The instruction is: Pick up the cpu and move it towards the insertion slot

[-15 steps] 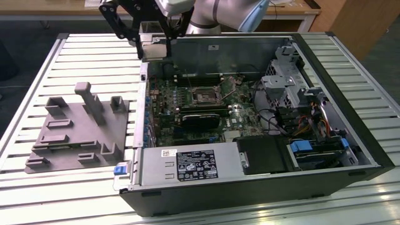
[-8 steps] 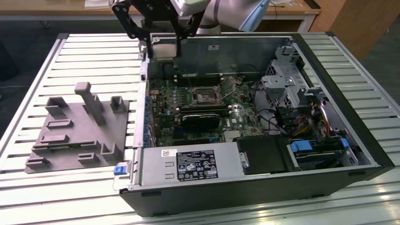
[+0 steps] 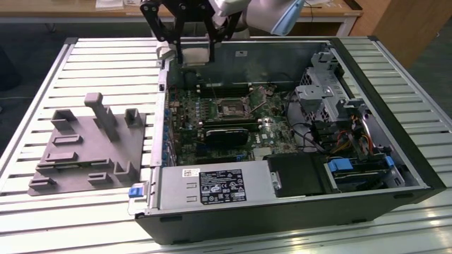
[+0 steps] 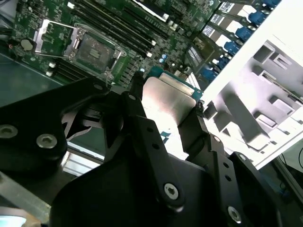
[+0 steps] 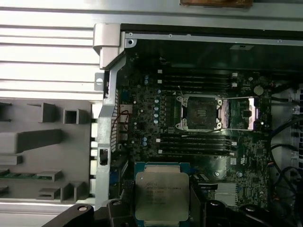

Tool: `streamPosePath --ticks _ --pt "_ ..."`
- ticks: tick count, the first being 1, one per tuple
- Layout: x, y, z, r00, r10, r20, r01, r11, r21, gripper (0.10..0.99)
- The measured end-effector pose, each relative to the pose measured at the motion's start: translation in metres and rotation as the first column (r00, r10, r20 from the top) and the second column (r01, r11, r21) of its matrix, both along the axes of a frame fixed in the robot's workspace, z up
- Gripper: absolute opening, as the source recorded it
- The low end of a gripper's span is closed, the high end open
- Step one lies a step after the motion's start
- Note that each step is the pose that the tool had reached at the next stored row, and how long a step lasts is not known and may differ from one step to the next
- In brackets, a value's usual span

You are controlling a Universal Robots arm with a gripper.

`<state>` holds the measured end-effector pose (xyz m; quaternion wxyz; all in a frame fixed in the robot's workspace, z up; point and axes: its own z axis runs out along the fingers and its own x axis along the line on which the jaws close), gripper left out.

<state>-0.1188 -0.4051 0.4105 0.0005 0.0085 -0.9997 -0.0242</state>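
Pinching the cpu [image 5: 162, 195] by its edges, the gripper [image 4: 165, 106] fingers [image 4: 142, 118] hang above the motherboard, chip level, the insertion slot [image 5: 199, 111] toward one o'clock in the first wrist view.

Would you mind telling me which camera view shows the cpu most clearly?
The first wrist view: the cpu faces the camera, its square metal top and green edge plain, held in the hand. The second wrist view catches the cpu at a slant between the fingers. In the exterior view it looks small between the fingertips.
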Motion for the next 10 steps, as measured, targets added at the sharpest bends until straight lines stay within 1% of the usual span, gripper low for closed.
streamPosePath --ticks 10 --pt "0.0138 0.0061 0.0 1.0 0.0 0.0 0.0 1.0 0.0 0.545"
